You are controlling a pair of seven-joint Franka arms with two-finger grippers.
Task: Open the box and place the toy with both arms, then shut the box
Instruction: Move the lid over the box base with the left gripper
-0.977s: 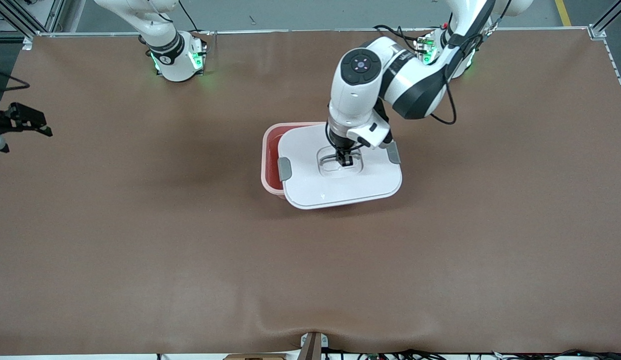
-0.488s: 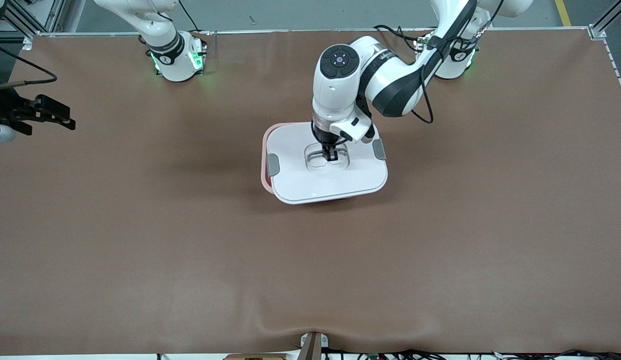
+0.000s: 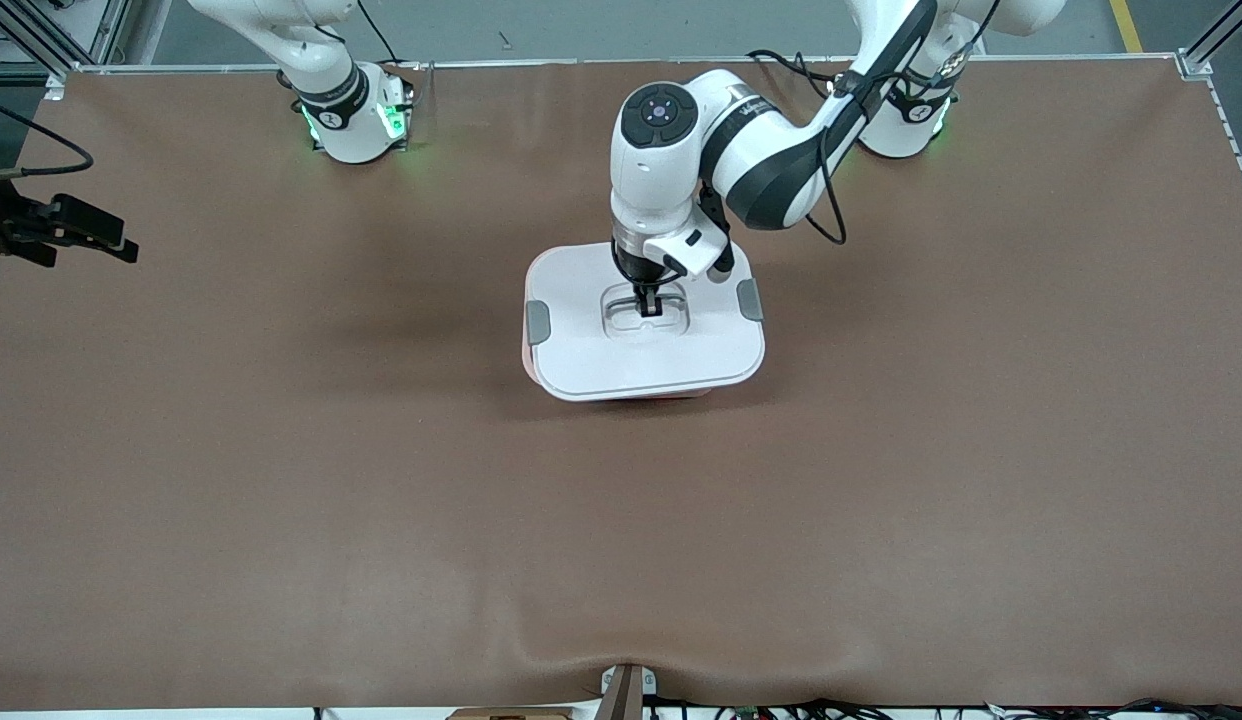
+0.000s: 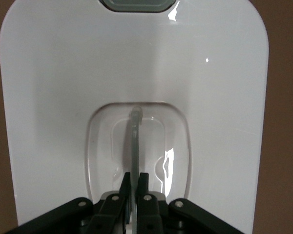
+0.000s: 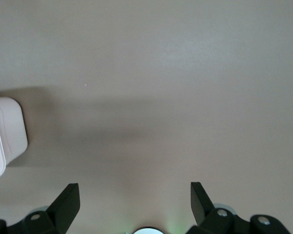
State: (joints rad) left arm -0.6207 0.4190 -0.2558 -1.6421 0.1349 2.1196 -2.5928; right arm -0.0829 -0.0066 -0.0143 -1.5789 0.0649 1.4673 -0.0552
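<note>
Left claw gripping lid handle

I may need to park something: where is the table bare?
Bare table borders the box toward both arms' ends and nearer the camera. Crowded only at the lid, where the left gripper pinches its handle. The right gripper, open, waits over the right arm's end.

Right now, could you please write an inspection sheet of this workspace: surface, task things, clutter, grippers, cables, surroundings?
Surface: brown table cover, wrinkled at the edge nearest the front camera.
Box: pink, mid-table, only a sliver showing under the lid.
Lid: white, over the box; grey clips at both ends.
Toy: not visible.
Clutter: nothing seen.
Left gripper: shut on the lid handle.
Right gripper: open, waiting over the table's right-arm end.
Cables: black, along the left arm.
Surroundings: metal frame posts at the corners.
</note>
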